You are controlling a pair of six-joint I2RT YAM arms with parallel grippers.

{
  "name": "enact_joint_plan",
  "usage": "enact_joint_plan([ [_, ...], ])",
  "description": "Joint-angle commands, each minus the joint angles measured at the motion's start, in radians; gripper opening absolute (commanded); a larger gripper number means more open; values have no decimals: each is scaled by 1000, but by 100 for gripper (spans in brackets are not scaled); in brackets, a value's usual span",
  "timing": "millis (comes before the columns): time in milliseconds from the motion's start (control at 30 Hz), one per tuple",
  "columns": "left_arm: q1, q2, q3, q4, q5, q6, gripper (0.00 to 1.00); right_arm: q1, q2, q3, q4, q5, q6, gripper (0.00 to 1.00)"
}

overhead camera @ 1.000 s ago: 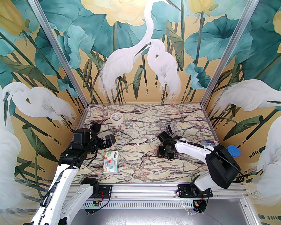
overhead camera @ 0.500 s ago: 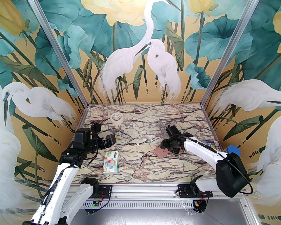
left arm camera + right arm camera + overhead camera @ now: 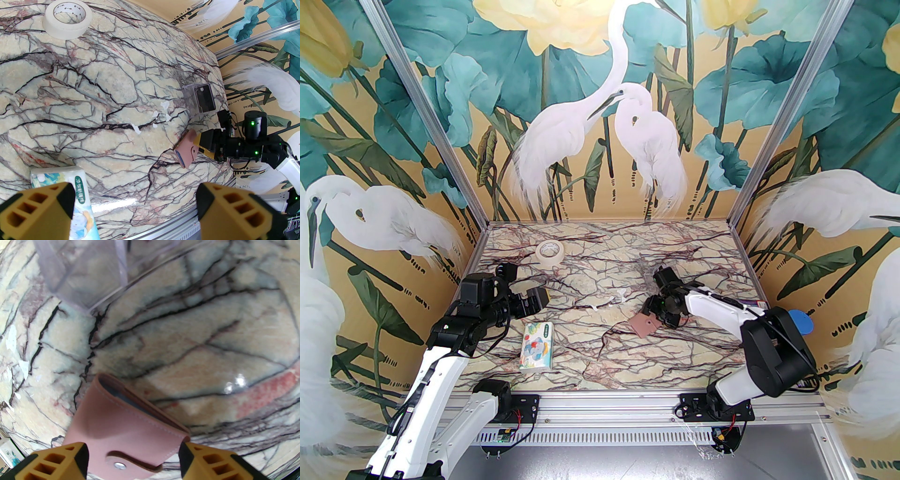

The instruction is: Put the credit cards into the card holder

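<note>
Right gripper (image 3: 133, 448): fingers (image 3: 58, 462) apart, straddling near end of card holder (image 3: 126, 420), one finger each side of strap with round metal snap (image 3: 120, 465). Can't tell from wrist view whether pads touch the leather. Card holder dusty pink, folded closed, blue-grey lining showing along open edge. Looks flat on marble-pattern table (image 3: 590, 356) in overhead view. Left gripper (image 3: 136, 189): fingers (image 3: 234, 208) wide apart, nothing between them, touching nothing visible, well left of card holder. Dark credit card (image 3: 205, 99) standing inside clear plastic box (image 3: 188, 93), just beyond card holder on side away from arm bases. Tissue pack (image 3: 537, 346) left of card holder and slightly nearer arm bases, well apart from it. Roll of masking tape (image 3: 63, 30) far beyond and left of card holder. Blue round object (image 3: 801, 322) right of card holder at table edge, partly behind right arm. Writing: tissue pack carries cartoon animal print plus green strip of characters, too small to read. Tape roll has small dark print repeated around inner core, not legible. No text visible on card holder, only stitching along edges.
</note>
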Motion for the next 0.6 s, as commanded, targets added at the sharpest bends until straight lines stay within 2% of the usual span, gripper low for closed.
enact_joint_plan([
  [0, -7, 10, -10, -5, -8, 0, 90, 1, 45, 33, 27, -33, -26, 68],
  [200, -7, 10, -10, -7, -11, 1, 90, 31, 136, 115, 42, -77, -95, 64],
  [567, -12, 8, -9, -11, -27, -1, 91, 192, 292, 321, -8, -78, -185, 63],
])
